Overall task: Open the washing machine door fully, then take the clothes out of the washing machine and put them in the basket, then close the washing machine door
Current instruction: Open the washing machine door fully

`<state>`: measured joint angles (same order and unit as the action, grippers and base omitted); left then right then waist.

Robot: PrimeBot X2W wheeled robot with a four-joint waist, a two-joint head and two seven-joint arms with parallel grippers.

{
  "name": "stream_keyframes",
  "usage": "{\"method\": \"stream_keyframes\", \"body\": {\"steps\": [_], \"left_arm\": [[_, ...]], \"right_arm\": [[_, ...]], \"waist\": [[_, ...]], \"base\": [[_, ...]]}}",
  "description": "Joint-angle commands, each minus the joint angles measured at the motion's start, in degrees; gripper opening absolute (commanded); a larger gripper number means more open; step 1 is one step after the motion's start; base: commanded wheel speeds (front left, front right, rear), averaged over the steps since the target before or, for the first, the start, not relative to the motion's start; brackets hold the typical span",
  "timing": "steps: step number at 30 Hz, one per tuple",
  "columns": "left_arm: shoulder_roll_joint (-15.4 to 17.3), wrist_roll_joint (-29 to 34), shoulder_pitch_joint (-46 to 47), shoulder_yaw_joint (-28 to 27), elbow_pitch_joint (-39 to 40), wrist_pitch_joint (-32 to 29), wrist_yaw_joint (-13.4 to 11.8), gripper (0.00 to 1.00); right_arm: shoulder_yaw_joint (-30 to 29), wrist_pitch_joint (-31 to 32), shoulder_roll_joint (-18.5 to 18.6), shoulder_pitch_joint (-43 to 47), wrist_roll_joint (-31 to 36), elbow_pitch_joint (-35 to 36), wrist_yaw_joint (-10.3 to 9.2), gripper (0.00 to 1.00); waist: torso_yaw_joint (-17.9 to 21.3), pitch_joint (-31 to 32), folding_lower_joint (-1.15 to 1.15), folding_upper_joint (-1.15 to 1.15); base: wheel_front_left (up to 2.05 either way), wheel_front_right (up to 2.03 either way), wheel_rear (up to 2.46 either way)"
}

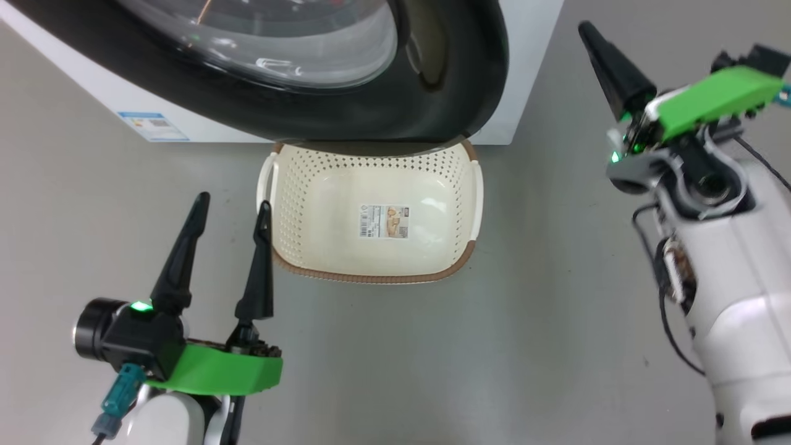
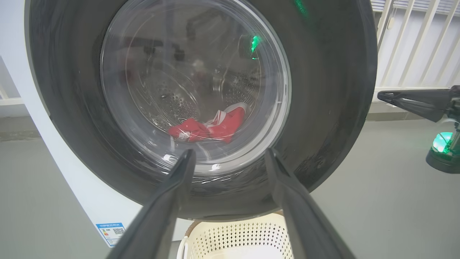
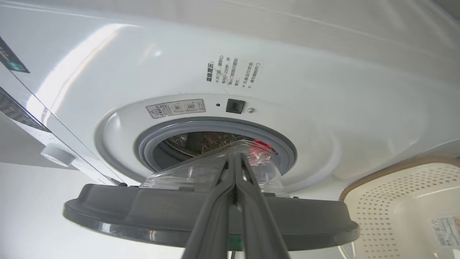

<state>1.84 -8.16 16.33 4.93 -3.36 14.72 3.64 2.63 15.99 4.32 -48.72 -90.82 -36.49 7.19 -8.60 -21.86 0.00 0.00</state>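
The washing machine door (image 1: pixel 432 93), black-rimmed with a glass bowl, stands ajar and hangs over the far rim of the basket (image 1: pixel 371 277). In the right wrist view I see the door (image 3: pixel 143 212) edge-on, swung away from the washing machine (image 3: pixel 323 90), with the red clothes (image 3: pixel 262 145) inside the drum. The clothes (image 2: pixel 212 127) also show through the glass in the left wrist view. My left gripper (image 1: pixel 234 200) is open and holds nothing, just left of the basket. My right gripper (image 1: pixel 587 29) is shut on nothing, right of the door, fingers (image 3: pixel 234 156) pointing at its edge.
The cream basket (image 3: pixel 395 187) sits on grey floor right before the machine, holding nothing but a paper label. A blue label (image 1: pixel 152 125) marks the machine's lower front. A white railing (image 2: pixel 413 43) stands behind. My right forearm (image 1: pixel 729 296) takes up the right side.
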Motion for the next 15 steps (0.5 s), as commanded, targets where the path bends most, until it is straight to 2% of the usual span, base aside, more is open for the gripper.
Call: {"method": "stream_keyframes", "body": {"steps": [1, 6, 15], "left_arm": [[1.04, -0.19, 0.51, -1.46, 0.96, 0.28, 0.22, 1.00], [1.04, -0.63, 1.15, -1.26, 0.47, 0.28, 0.26, 1.00], [1.04, -1.34, 1.74, -0.40, 0.10, 0.28, 0.05, 1.00]], "right_arm": [[-0.04, 3.08, -0.50, -2.58, -2.50, -0.20, 0.30, 0.00], [0.90, 14.13, 0.26, -10.17, -6.38, -6.23, 0.30, 0.00], [3.76, 21.78, 1.31, -19.19, -5.44, -13.51, 0.30, 0.00]], "waist": [[-0.76, -0.46, 0.00, 0.00], [-1.90, -1.40, 0.00, 0.00], [-3.73, -2.25, 0.00, 0.00]], "base": [[0.00, 0.00, 0.00], [0.00, 0.00, 0.00], [0.00, 0.00, 0.00]]}}
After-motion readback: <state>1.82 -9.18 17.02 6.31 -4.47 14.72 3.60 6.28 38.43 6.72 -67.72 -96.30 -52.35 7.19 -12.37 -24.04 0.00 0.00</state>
